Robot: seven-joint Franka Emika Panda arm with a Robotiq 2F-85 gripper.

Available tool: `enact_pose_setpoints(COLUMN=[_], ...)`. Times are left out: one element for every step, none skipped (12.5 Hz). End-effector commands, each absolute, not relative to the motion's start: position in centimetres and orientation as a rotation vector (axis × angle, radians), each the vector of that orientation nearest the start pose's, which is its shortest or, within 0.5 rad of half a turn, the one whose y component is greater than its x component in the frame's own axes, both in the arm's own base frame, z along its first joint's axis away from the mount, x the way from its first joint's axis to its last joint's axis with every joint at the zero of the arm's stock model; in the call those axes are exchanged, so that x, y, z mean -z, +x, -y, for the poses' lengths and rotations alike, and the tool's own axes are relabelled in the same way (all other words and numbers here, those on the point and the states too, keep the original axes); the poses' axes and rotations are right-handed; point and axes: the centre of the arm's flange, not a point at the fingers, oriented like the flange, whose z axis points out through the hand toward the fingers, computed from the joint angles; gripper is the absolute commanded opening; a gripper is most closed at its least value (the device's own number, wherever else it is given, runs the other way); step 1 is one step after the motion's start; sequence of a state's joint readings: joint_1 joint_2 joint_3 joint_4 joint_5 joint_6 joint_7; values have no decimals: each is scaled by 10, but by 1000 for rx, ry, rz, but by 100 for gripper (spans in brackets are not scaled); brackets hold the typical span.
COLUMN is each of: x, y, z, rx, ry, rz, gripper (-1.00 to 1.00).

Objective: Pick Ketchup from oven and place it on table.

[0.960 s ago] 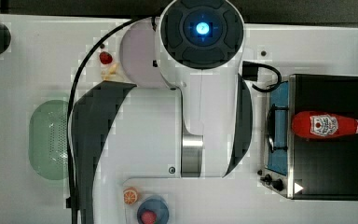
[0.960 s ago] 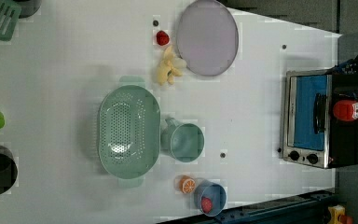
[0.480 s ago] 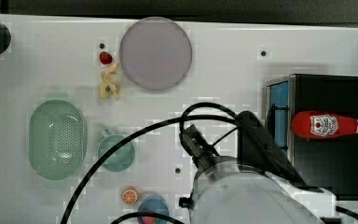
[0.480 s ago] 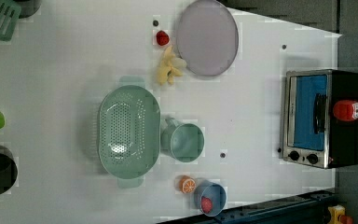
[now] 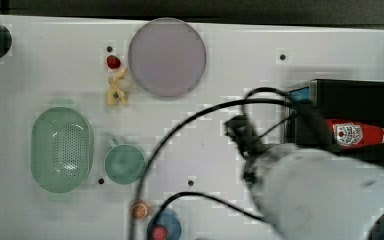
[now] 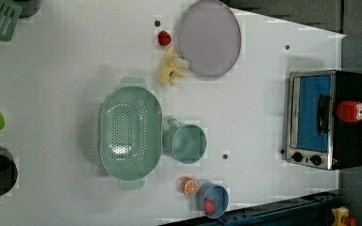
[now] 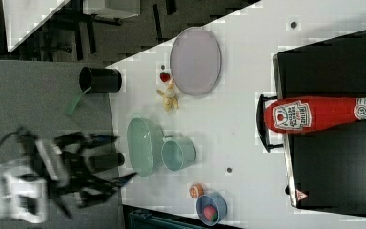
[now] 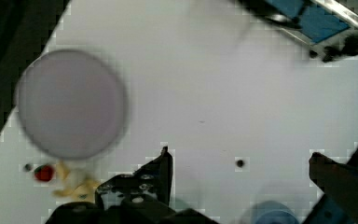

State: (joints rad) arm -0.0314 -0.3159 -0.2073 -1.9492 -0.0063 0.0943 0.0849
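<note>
The ketchup, a red bottle with a white label and white cap, rests on the oven's black top, its cap toward the top view's right. It also appears as the ketchup above the oven's blue glass door, and as the ketchup on the oven. The door looks closed. My arm is a blurred white mass low in the top view's right, overlapping the oven's front. My gripper hangs open over the bare white table, apart from the bottle, with nothing between its fingers.
On the table stand a lilac plate, a green colander, a teal cup, a blue bowl beside an orange slice, and a strawberry with a yellow piece. Black cables trail across the middle.
In the top view my arm has swung from the upper middle down to the lower right. A dark part near the ketchup has left the left view. The ketchup has not moved.
</note>
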Motion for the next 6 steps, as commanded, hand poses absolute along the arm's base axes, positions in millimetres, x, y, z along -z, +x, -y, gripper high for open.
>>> enact_pose_setpoints(x=[-572, -553, -542, -530, -519, -505], y=[458, 461, 464, 467, 469, 472], z=[187, 218, 241, 267, 289, 312], rx=[-55, -47, -7, 53, 115, 167], ry=[-2534, -2484, -2446, -2404, -2370, -2341], rz=[-1769, -1847, -1898, -1957, -2007, -2062], gripper=[100, 100, 100, 100, 100, 100])
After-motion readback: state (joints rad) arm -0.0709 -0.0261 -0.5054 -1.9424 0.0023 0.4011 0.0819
